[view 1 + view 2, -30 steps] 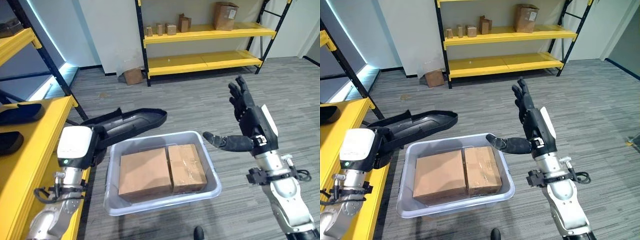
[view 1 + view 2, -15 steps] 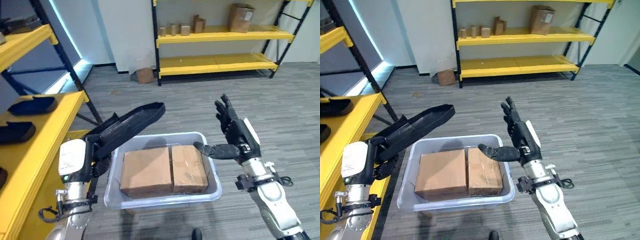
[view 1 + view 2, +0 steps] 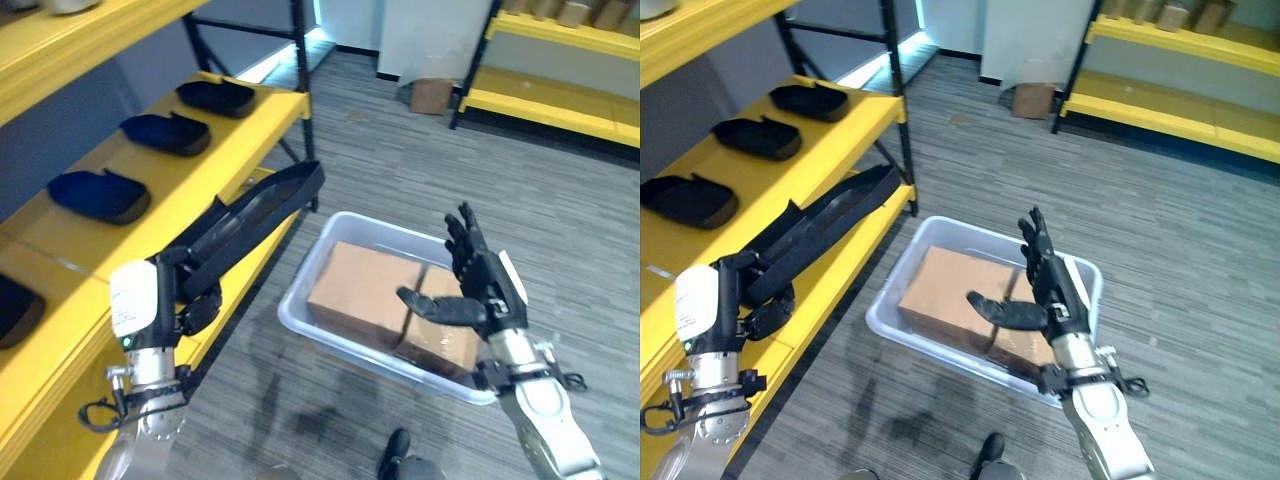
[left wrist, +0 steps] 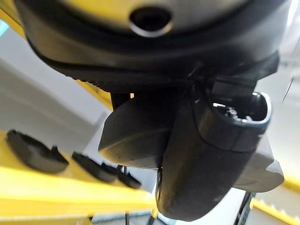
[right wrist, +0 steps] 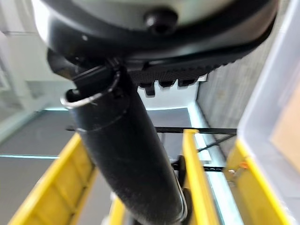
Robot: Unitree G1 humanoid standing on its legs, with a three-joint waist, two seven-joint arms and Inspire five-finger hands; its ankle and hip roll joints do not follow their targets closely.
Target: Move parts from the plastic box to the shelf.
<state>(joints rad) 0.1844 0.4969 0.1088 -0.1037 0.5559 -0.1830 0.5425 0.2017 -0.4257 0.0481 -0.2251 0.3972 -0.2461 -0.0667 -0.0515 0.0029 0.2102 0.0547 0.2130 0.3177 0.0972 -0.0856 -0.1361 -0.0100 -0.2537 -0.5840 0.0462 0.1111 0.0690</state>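
the long yellow metal shelf with dark uprights point(image 3: 95, 245) runs along the robot's left side, and its middle board already carries a row of flat black moulded parts point(image 3: 97, 194), set one after another along its length. on the grey striped carpet floor point(image 3: 380, 180) just beside the shelf's lower board stands the pale translucent plastic box point(image 3: 300, 320), a shallow rectangular tub, with two brown cardboard cartons point(image 3: 365, 290) lying side by side inside it and filling most of its bottom.

the part now being moved is the long black curved plastic part point(image 3: 250, 220), a narrow trough-like piece. the left hand point(image 3: 185, 290) has its fingers wrapped round the lower end of this part, as far as the head views show; the left wrist view is too close to confirm more. the part's long axis rises from that hand up and away toward the shelf's near upright, so its far tip hangs over the edge of the middle board while its held end is in front of the yellow shelf boards.

the shelf board lies to the left of the carried part, and the left hand is clearly the nearer one. my judgement is that the part needs swinging leftward and levelling so its length lies across the board like the others.

the right hand point(image 3: 480, 290) hovers above the box's cartons, fingers straight and spread, thumb out, holding nothing.
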